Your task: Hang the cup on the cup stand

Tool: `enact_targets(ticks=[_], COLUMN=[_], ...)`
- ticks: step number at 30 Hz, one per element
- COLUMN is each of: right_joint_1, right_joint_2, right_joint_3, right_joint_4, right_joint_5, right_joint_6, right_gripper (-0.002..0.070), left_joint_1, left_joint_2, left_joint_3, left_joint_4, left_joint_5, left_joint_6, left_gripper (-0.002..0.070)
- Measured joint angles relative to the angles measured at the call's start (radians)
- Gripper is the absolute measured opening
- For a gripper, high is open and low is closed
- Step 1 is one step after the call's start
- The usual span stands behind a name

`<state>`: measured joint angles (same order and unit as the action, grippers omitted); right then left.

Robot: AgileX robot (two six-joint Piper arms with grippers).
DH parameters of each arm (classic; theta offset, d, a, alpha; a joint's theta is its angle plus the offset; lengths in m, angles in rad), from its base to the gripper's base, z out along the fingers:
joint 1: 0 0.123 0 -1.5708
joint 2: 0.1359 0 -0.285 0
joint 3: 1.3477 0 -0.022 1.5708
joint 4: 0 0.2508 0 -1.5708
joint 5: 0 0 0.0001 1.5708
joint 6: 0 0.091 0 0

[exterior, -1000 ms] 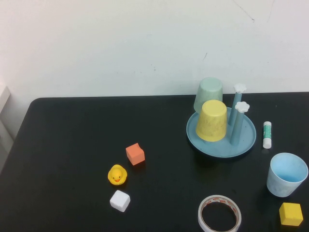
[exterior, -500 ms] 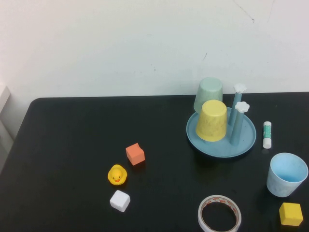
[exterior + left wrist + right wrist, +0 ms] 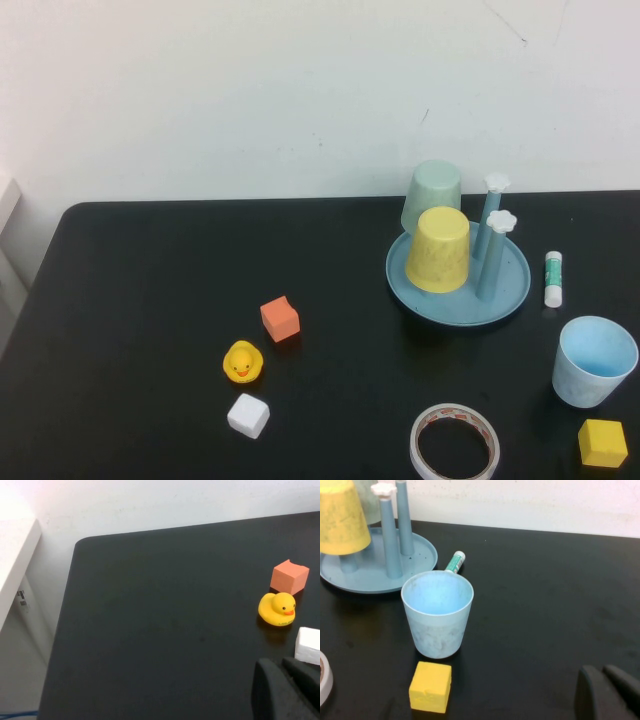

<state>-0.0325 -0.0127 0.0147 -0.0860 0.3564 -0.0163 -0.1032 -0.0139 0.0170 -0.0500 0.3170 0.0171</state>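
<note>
Fingers of both grippers are pressed together with nothing between them. On the left gripper [image 3: 290, 690] the dark fingers hang well above the near left part of the table [image 3: 150, 300], nearer than the white cube [image 3: 307, 645] and apart from it. The right gripper [image 3: 610, 692] hangs over bare table at the near right, well apart from the cup [image 3: 437, 612]; neither gripper shows in the high view.

Light blue and upright, the cup [image 3: 594, 361] stands mouth up on the table, with wide bare table to its right, and it is empty. It stands just near-right of the cup stand [image 3: 510, 300], apart from it. A yellow cube [image 3: 603, 443] sits just in front of the cup, and a glue stick [image 3: 553, 278] lies between the stand's rim and the right edge.

On the stand, a yellow cup [image 3: 438, 250] sits upside down over a peg, and a pale green cup [image 3: 432, 193] sits inverted behind it. Two blue pegs with white flower caps [image 3: 501, 221] stand bare on the stand's right side. The tray floor around them holds nothing else.

A tape roll [image 3: 455, 443] lies at the near edge, left of the cup. An orange cube [image 3: 280, 318], a rubber duck [image 3: 242, 362] and the white cube [image 3: 248, 415] cluster left of centre. Between that cluster and the stand the table is bare, as is the far left corner.
</note>
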Motion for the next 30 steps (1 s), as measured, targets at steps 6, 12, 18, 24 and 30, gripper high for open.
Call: enact_targets(ticks=[6, 12, 18, 24, 30], right_joint_1=[0.000, 0.000, 0.000, 0.000, 0.000], right_joint_2=[0.000, 0.000, 0.000, 0.000, 0.000], right_joint_3=[0.000, 0.000, 0.000, 0.000, 0.013], right_joint_4=[0.000, 0.000, 0.000, 0.000, 0.000], right_joint_5=[0.000, 0.000, 0.000, -0.004, -0.178], right_joint_6=[0.000, 0.000, -0.001, -0.001, -0.007], right_gripper=[-0.0001, -0.0001, -0.0001, -0.0001, -0.0001], left_joint_1=[0.000, 0.000, 0.000, 0.000, 0.000], left_joint_2=[0.000, 0.000, 0.000, 0.000, 0.000], left_joint_3=[0.002, 0.002, 0.002, 0.002, 0.002], left_joint_4=[0.008, 0.008, 0.008, 0.008, 0.008], left_joint_5=[-0.148, -0.402, -0.482, -0.486, -0.523], left_joint_6=[0.000, 0.001, 0.001, -0.006, -0.040], left_gripper=[-0.0001, -0.0001, -0.0001, -0.0001, -0.0001])
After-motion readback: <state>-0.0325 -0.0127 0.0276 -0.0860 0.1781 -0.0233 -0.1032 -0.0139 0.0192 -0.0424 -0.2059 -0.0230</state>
